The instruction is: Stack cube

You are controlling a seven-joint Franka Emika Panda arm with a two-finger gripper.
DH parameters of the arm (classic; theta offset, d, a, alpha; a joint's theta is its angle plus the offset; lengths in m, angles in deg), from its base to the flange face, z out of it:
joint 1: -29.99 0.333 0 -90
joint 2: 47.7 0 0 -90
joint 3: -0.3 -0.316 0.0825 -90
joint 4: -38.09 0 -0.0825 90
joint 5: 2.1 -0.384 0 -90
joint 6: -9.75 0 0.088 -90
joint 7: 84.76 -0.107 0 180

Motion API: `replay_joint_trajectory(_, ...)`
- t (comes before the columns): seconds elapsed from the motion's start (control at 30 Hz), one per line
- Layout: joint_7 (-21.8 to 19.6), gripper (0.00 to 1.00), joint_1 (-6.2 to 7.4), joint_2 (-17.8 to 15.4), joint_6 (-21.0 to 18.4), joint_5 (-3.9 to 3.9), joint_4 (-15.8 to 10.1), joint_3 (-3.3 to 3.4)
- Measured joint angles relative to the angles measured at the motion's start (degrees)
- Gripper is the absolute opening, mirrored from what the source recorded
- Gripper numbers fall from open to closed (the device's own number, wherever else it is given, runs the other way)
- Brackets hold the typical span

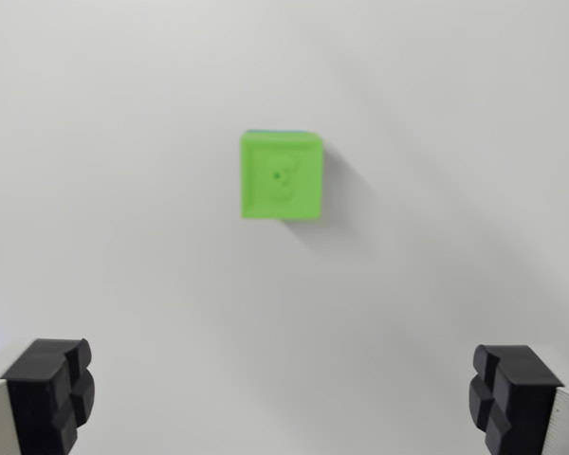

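Since my camera looks straight down, the green cube (282, 177) sits ahead of my jaws, up the middle of the wrist view and well apart from them. My jaws stand wide apart and hold nothing: one black pad shows at the lower left corner of the view, the other at the lower right, with bare table between them. The midline between them (283, 393) runs nearly through the cube, perhaps a touch to its right, so I judge the coming move to be mostly forward and down, with little sideways correction.

The cube has no long axis to speak of; its top face is square, and its edges lie nearly parallel to the view's edges, so my pads should meet two flat sides squarely. It looks like moulded plastic, matte, with a raised rim and an embossed figure in the middle that is too blurred to read. A thin darker strip shows along its top edge; I cannot tell whether that is another cube beneath. The table is smooth and featureless.
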Motion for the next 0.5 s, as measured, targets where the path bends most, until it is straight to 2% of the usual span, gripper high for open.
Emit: replay_joint_trajectory(0.5,-0.1,1.00,0.00,-1.7,-5.2,0.05,3.6,-0.26)
